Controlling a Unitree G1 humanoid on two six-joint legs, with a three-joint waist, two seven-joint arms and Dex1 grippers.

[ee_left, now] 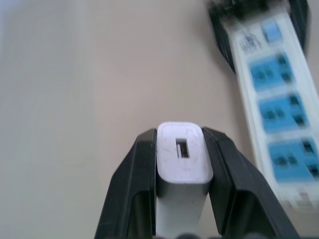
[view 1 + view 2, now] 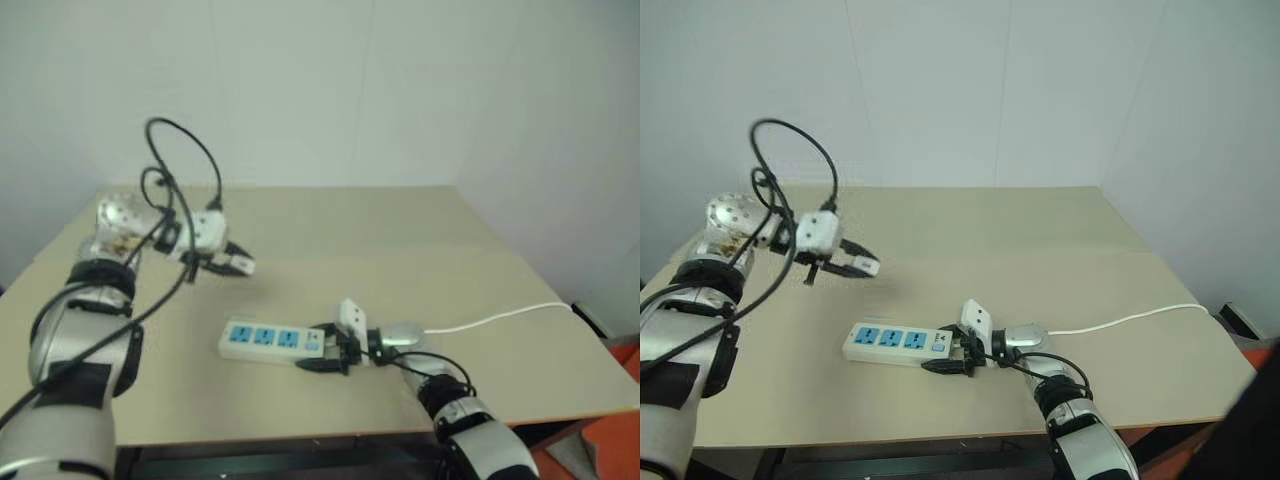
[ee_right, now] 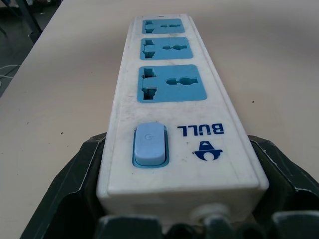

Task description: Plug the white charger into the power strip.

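The white charger (image 1: pixel 182 154) is pinched between the two black fingers of my left gripper (image 2: pixel 235 262), which is shut on it. That gripper hangs above the table, left of and behind the power strip (image 2: pixel 268 340), with its tip turned toward the strip. The strip lies flat near the table's front middle, its three blue sockets (image 3: pixel 172 82) facing up and unoccupied. My right gripper (image 2: pixel 325 350) clasps the strip's switch end, one black finger (image 3: pixel 75 184) along each long side. The strip's thin white cord (image 2: pixel 500 318) trails off to the right.
The tan table (image 2: pixel 400 240) ends in a front edge close below the strip and a right edge where the cord drops off. A black cable loop (image 2: pixel 185 150) arches above my left wrist. A pale wall stands behind the table.
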